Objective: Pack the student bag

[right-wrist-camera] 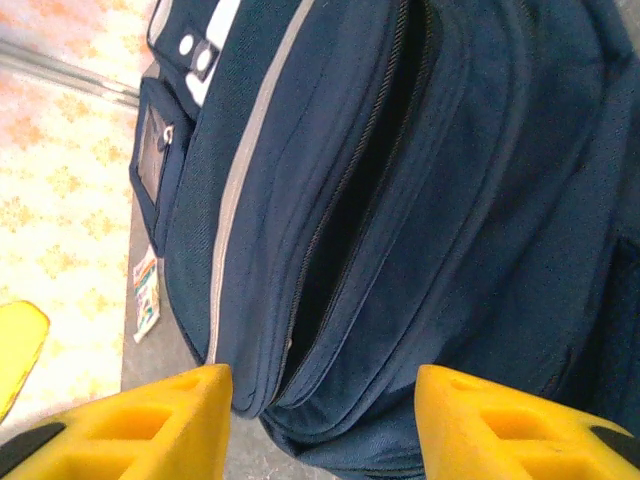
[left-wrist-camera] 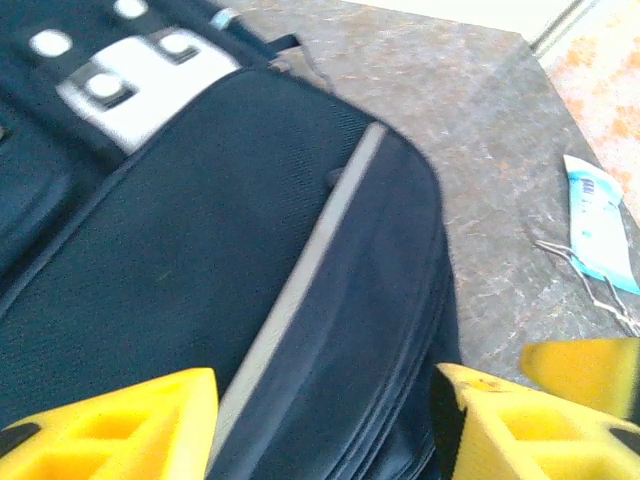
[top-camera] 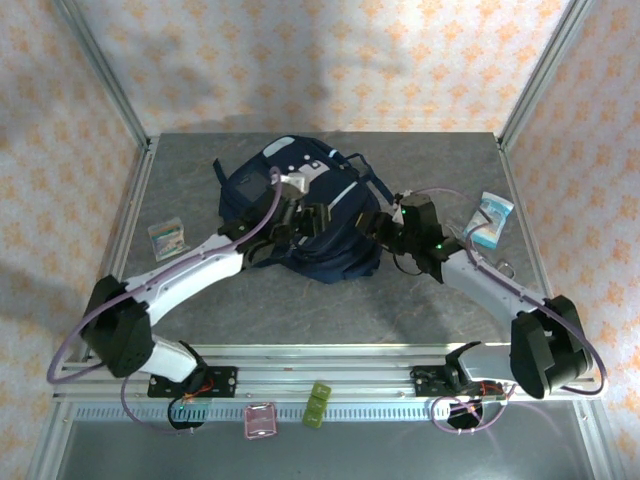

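At the middle of the table, over the bag:

1. Left gripper (left-wrist-camera: 325,388). Yellow fingers spread wide with nothing pinched between them. It hangs above the navy top panel. Whether the tips touch the cloth cannot be told.
2. Right gripper (right-wrist-camera: 322,385). Yellow fingers are likewise apart and hold nothing. It is poised over the bag's right flank, with the zip opening (right-wrist-camera: 345,200) running up between the two fingers as a dark slit, parted.
3. Student bag (top-camera: 335,262). A navy-blue fabric backpack, it lies flat at the centre of the table (top-camera: 300,315), both arms reaching in over it from the near edge. A thin white stripe (left-wrist-camera: 300,290) runs along the panel under the left gripper. A grey-white patch (left-wrist-camera: 130,85) with round studs sits towards the far end. A dark square pocket (right-wrist-camera: 155,150) sits beside it, and dark straps trail off the far side.
4. Blue-and-white packet (top-camera: 490,221). It lies flat on the table to the right of the bag, well apart from it, near the right wall. A pair of thin wire-framed glasses (left-wrist-camera: 600,290) lies just beside it.
5. Small printed card (top-camera: 168,238). It lies flat on the table to the left of the bag, apart from it.
6. Pink piece (top-camera: 260,420) and green piece (top-camera: 318,405). They lie side by side on the front ledge, between the two arm bases.
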Motion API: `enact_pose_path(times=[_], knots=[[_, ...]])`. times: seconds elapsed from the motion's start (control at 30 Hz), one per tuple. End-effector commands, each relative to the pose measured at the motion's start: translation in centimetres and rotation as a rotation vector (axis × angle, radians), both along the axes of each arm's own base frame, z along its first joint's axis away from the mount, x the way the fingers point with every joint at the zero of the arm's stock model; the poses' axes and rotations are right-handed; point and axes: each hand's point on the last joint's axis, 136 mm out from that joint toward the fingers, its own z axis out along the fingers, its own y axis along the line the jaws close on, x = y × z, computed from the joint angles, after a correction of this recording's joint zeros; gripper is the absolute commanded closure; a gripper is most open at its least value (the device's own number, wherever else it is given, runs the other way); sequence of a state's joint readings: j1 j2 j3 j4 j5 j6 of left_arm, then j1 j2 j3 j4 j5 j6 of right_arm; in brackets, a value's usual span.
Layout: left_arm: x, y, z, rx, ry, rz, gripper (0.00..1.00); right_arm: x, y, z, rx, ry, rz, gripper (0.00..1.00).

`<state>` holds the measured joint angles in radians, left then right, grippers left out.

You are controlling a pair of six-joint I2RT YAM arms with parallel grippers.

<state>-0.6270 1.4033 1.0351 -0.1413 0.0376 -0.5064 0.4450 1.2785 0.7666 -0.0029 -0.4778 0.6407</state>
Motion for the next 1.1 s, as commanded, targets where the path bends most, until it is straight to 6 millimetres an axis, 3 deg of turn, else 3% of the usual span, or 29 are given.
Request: enact_pose_path(times=[0.0, 0.17, 0.57, 0.67, 0.73, 0.8, 0.93, 1.07], knots=[[0.6, 4.0, -1.6, -0.081, 0.029, 0.17, 0.37, -0.4, 1.3, 1.5, -0.004, -0.083, 0.06, 0.51], [1.8, 7.3, -4.1, -0.108, 0.055, 0.25, 0.34, -0.8, 3.5, 3.1, 0.046, -0.139, 0.135, 0.54], [5.4, 6.3, -7.9, -0.108, 0.147, 0.211, 0.35, -2.1, 4.3, 4.4, 0.078, -0.183, 0.172, 0.57], [5.6, 5.2, -8.2, -0.14, 0.163, 0.169, 0.53, -2.4, 4.6, 4.1, 0.067, -0.184, 0.198, 0.62], [5.6, 4.7, -7.9, -0.169, 0.163, 0.147, 0.83, -2.7, 4.9, 2.9, 0.015, -0.161, 0.22, 0.63], [5.6, 4.2, -7.4, -0.196, 0.167, 0.131, 1.0, -3.3, 5.6, 1.3, -0.052, -0.13, 0.244, 0.63], [5.1, 3.0, -5.5, -0.304, 0.17, 0.1, 1.0, -4.8, 8.0, -0.8, -0.098, -0.102, 0.297, 0.59], [4.8, 2.4, -3.0, -0.416, 0.147, 0.102, 1.0, -4.8, 9.7, -1.8, -0.17, -0.107, 0.275, 0.55]])
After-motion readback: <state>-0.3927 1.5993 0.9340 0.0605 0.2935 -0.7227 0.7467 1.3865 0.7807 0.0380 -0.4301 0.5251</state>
